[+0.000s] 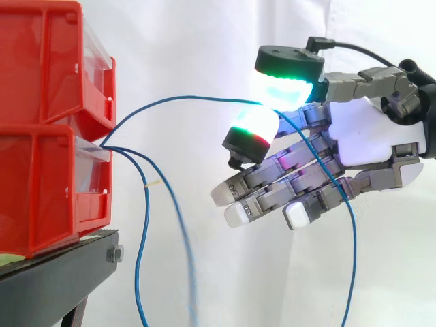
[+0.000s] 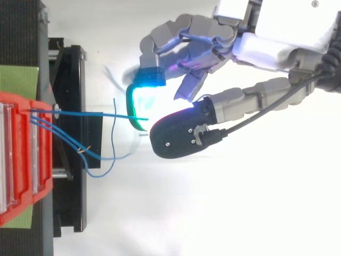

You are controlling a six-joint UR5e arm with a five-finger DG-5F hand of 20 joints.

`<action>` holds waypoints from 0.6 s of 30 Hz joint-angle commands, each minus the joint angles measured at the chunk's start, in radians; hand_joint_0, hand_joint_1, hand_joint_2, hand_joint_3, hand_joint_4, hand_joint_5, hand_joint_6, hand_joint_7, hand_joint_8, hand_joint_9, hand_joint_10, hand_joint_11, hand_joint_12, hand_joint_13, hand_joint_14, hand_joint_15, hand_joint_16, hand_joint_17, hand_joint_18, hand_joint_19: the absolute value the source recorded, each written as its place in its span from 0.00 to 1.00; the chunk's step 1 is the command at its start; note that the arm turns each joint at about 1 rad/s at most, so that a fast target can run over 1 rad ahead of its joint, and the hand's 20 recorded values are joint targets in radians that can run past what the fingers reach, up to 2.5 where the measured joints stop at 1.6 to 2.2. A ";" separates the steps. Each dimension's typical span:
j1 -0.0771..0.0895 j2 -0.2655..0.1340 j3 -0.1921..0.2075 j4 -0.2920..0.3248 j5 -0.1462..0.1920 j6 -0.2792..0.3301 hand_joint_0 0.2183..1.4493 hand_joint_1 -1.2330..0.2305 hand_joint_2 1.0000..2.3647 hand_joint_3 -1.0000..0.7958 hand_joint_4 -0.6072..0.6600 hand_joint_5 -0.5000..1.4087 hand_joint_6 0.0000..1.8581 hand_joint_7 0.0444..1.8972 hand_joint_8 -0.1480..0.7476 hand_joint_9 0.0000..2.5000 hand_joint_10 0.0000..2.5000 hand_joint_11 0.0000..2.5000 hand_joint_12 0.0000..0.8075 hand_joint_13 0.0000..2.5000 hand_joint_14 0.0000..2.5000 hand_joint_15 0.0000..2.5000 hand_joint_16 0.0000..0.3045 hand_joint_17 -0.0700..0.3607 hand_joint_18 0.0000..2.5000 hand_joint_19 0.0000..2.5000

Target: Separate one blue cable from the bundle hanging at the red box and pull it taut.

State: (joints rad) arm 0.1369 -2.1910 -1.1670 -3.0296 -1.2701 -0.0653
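Observation:
Several thin blue cables leave the front of the lower red box (image 1: 41, 184) at the left. One blue cable (image 1: 177, 97) arcs up and right to my hand (image 1: 368, 136). It runs between a green-glowing thumb pad (image 1: 286, 85) and a curled fingertip (image 1: 252, 129) glowing green and red, which pinch it. Past the pinch it drops in a slack line in front of the other fingers to the lower right. In the top view this cable (image 2: 90, 113) runs nearly straight from the box (image 2: 21, 160) to the pinch, with the hand (image 2: 282, 32) at the upper right. The remaining fingers stay loosely extended below.
Two other blue cables (image 1: 139, 259) hang loose from the same box and drop past the black stand (image 1: 54, 279). A second red box (image 1: 48, 61) is stacked on top. A white curtain hangs behind everything.

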 commanded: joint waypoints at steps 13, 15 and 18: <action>0.007 -0.001 -0.074 0.037 0.006 0.030 0.34 0.30 0.01 0.55 0.48 0.19 0.48 0.74 0.51 0.21 0.00 0.04 0.45 0.23 0.00 0.08 0.17 0.43 0.33 0.17; 0.009 0.000 -0.097 0.063 0.006 0.044 0.34 0.30 0.01 0.55 0.48 0.19 0.48 0.73 0.53 0.22 0.00 0.05 0.46 0.23 0.00 0.08 0.17 0.44 0.34 0.17; 0.013 -0.001 -0.152 0.155 0.014 0.093 0.34 0.31 0.01 0.56 0.49 0.19 0.48 0.73 0.55 0.24 0.00 0.06 0.47 0.24 0.00 0.09 0.17 0.44 0.34 0.17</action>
State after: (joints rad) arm 0.1472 -2.1918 -1.2671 -2.9564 -1.2621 -0.0129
